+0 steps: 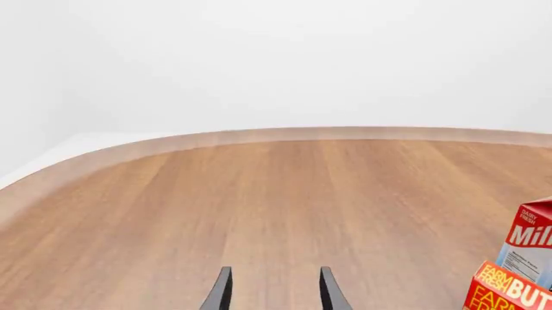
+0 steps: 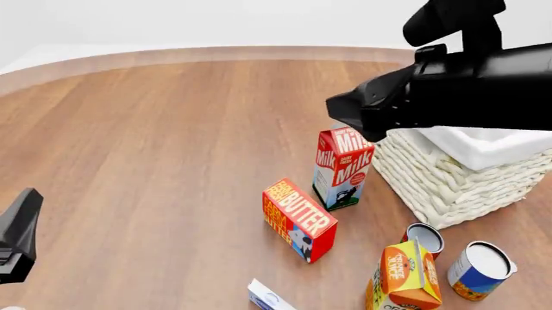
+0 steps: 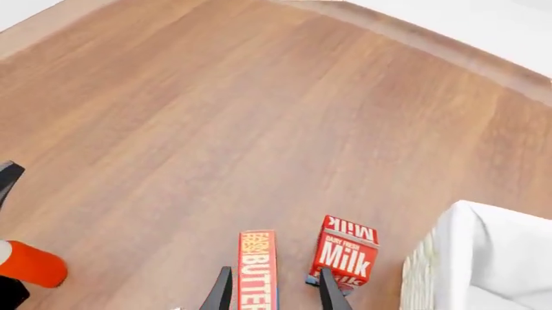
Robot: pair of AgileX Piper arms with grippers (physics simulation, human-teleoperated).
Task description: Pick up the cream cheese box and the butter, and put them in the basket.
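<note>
We find the butter (image 2: 299, 219) and cream cheese box (image 2: 267, 298) on the counter (image 2: 155, 161), outside the basket (image 2: 440, 177). Both pincers, left (image 1: 274, 290) and right (image 3: 274, 290), stand spread and empty; nothing is delivered.

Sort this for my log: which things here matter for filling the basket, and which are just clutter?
Job: cream cheese box, butter, basket.
Lying about: milk carton, orange juice carton, blue-and-yellow can, second can.

Butter (image 2: 299, 219) on table btwn milk carton (image 2: 342, 168), prob. cream cheese box (image 2: 269, 298).
</note>
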